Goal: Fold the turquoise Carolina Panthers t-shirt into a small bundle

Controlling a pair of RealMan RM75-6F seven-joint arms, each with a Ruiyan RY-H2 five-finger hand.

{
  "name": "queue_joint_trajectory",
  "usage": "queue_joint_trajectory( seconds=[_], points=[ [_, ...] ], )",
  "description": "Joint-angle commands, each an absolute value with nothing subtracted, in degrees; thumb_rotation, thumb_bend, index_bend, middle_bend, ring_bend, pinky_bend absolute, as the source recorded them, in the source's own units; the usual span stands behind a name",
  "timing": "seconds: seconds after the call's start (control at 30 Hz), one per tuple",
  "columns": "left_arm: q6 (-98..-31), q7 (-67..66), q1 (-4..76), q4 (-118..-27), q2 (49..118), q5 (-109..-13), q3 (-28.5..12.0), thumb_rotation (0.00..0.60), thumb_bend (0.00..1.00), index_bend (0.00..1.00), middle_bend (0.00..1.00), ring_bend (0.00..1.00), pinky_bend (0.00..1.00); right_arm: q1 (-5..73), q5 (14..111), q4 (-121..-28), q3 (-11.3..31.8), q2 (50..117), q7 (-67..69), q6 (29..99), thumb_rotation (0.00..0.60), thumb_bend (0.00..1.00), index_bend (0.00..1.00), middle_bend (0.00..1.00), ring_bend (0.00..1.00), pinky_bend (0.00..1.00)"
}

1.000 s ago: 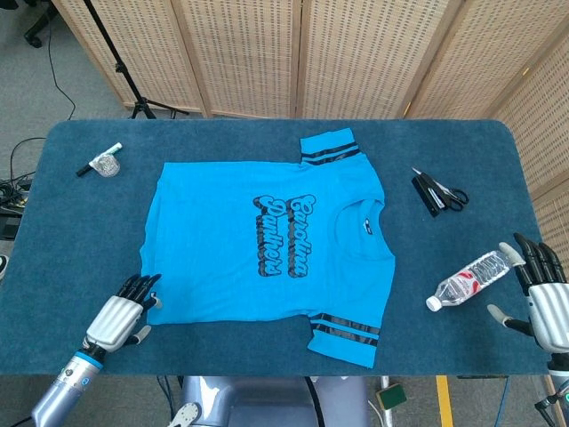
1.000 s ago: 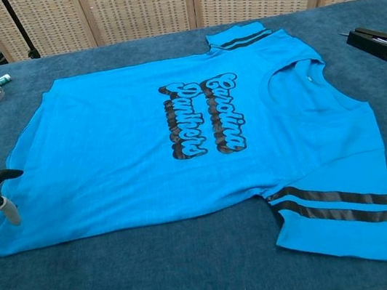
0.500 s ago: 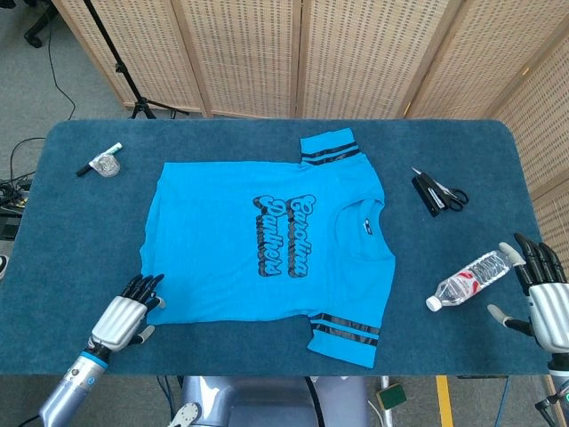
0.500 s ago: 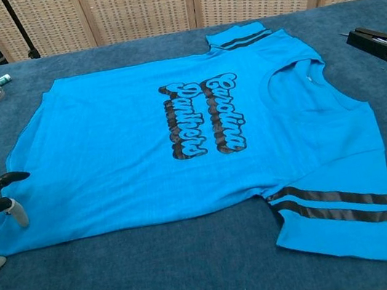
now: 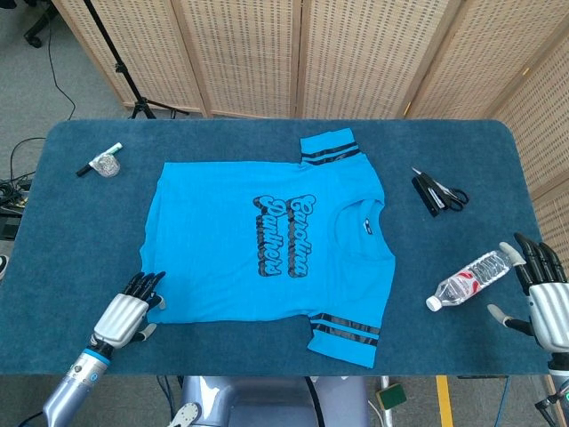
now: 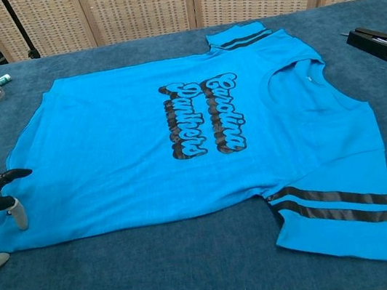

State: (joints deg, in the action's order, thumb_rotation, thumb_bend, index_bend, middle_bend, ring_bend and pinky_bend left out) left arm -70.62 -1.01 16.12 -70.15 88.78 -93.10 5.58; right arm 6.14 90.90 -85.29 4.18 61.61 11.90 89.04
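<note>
Turquoise t-shirt [image 5: 267, 240] flat on table [image 5: 444, 142]

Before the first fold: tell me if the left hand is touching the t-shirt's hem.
Cannot tell. In both views the left hand has its fingertips at the t-shirt's hem edge, showing neither clear contact nor a gap.

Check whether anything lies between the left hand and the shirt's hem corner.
Nothing visible does. The left hand sits right at the near hem corner of the t-shirt, with only bare table around it.
</note>
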Motion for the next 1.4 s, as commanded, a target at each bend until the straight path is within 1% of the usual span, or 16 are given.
queue_joint_trajectory(
  seconds=[0.03,0.33,0.43,0.57,0.73,0.83,0.9,1.0,1.1,1.23,1.4],
  points=[
    [-70.76,-0.83,16.16,-70.26,88.60,-92.90,5.41,0.600,0.40,0.48,0.00,0.00,0.00,6.14,90.92,-85.27,4.17,61.62,11.83,89.05,0.600,0.00,0.04,0.00,0.00,0.00],
    [-70.21,-0.87,16.83,-70.26,88.59,-92.22,4.84,0.600,0.42,0.49,0.00,0.00,0.00,6.14,90.90,-85.27,4.13,61.69,11.61,88.94,0.600,0.00,0.04,0.00,0.00,0.00],
    [-70.00,-0.77,17.12,-70.50,88.54,-91.94,4.55,0.600,0.43,0.51,0.00,0.00,0.00,6.17,90.90,-85.25,4.13,61.71,11.58,88.87,0.600,0.00,0.04,0.00,0.00,0.00],
    [-69.78,-0.97,17.57,-71.26,88.18,-91.77,4.24,0.600,0.45,0.58,0.00,0.00,0.00,6.17,90.89,-85.26,4.12,61.69,11.54,88.85,0.600,0.00,0.04,0.00,0.00,0.00],
    [-69.30,-1.29,18.25,-73.16,87.12,-91.30,3.69,0.600,0.46,0.72,0.00,0.00,0.00,6.22,90.81,-85.17,4.13,61.72,11.66,88.68,0.600,0.00,0.04,0.00,0.00,0.00],
    [-69.11,-1.38,18.99,-75.08,85.89,-91.19,3.08,0.600,0.46,0.77,0.00,0.00,0.00,6.49,90.34,-85.05,4.25,61.61,11.93,87.96,0.600,0.00,0.04,0.00,0.00,0.00],
    [-68.52,-1.55,19.50,-76.18,85.09,-91.08,2.94,0.600,0.46,0.79,0.00,0.00,0.00,6.63,90.10,-85.07,4.30,61.46,12.16,87.56,0.600,0.00,0.04,0.00,0.00,0.00],
    [-67.69,-1.99,20.33,-78.05,83.73,-90.82,2.55,0.600,0.46,0.80,0.00,0.00,0.00,7.00,91.19,-84.15,3.85,61.37,12.68,87.21,0.600,0.00,0.04,0.00,0.00,0.00],
    [-67.50,-3.45,21.03,-80.24,82.35,-90.60,1.90,0.600,0.47,0.80,0.00,0.00,0.00,7.79,94.56,-80.67,2.30,61.96,13.78,86.85,0.600,0.00,0.05,0.00,0.00,0.00],
    [-66.50,-5.52,21.93,-83.51,80.60,-89.98,1.42,0.600,0.47,0.80,0.00,0.00,0.00,8.73,99.79,-74.90,0.04,64.27,16.54,88.01,0.600,0.00,0.10,0.00,0.00,0.00],
    [-66.12,-7.14,22.46,-85.87,79.43,-89.51,1.02,0.600,0.47,0.80,0.00,0.00,0.00,9.63,103.92,-71.41,-2.05,66.13,15.93,88.37,0.600,0.00,0.16,0.00,0.00,0.00]
  ],
)
